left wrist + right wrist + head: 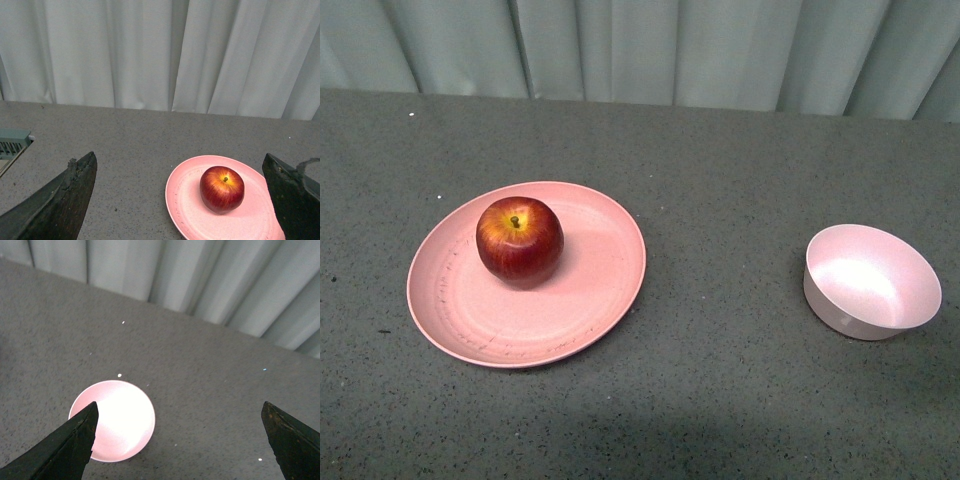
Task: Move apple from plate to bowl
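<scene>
Left hand [179,157] spread wide, right hand [179,405] likewise agape, apple [519,241] upright on plate [592,292], bowl [828,306] well apart

- The apple [519,242], glossy dark red with a yellow patch round its stem, stood stem-up on the plate's far part.
- The plate [590,295], wide, shallow, salmon-pink and scuffed, lay flat toward the worktop's [720,400] left edge.
- The bowl [825,305], small, deep and pale pink, stood mouth-up near the right edge, well apart from the plate.

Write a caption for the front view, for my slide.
Red apple on the wide pink plate, left of the empty pale-pink bowl, both on a grey table.
</scene>
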`<state>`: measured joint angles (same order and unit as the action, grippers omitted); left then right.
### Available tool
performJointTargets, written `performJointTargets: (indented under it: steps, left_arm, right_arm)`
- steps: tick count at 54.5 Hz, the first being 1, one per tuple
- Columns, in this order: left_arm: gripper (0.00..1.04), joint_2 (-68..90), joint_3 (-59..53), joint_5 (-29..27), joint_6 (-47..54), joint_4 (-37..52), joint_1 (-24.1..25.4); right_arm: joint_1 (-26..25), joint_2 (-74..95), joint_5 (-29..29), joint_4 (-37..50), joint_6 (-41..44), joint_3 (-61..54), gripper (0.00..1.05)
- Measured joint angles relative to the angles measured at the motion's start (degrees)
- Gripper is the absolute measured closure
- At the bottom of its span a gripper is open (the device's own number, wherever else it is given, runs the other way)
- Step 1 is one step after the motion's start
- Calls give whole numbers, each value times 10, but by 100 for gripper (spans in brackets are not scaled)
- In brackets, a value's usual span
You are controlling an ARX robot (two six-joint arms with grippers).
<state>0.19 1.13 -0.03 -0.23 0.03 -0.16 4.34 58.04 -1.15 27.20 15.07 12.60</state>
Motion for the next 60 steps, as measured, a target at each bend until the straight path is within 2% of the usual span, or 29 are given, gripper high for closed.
performJointTargets:
  steps: [10, 20, 40, 56, 60]
  left_arm:
    - [7, 0, 0, 0, 0, 0, 0]
    - [7, 0, 0, 0, 0, 0, 0]
    - [7, 0, 0, 0, 0, 0, 0]
    - [7, 0, 0, 0, 0, 0, 0]
    - [7, 0, 0, 0, 0, 0, 0]
  right_arm:
    - [14, 192, 45, -68, 1, 109, 9]
    - [29, 312, 94, -147, -3, 196, 9]
    - [70, 527, 105, -199, -16, 330, 9]
    - [77, 582, 102, -235, -18, 384, 9]
    - [78, 587, 100, -241, -18, 391, 15]
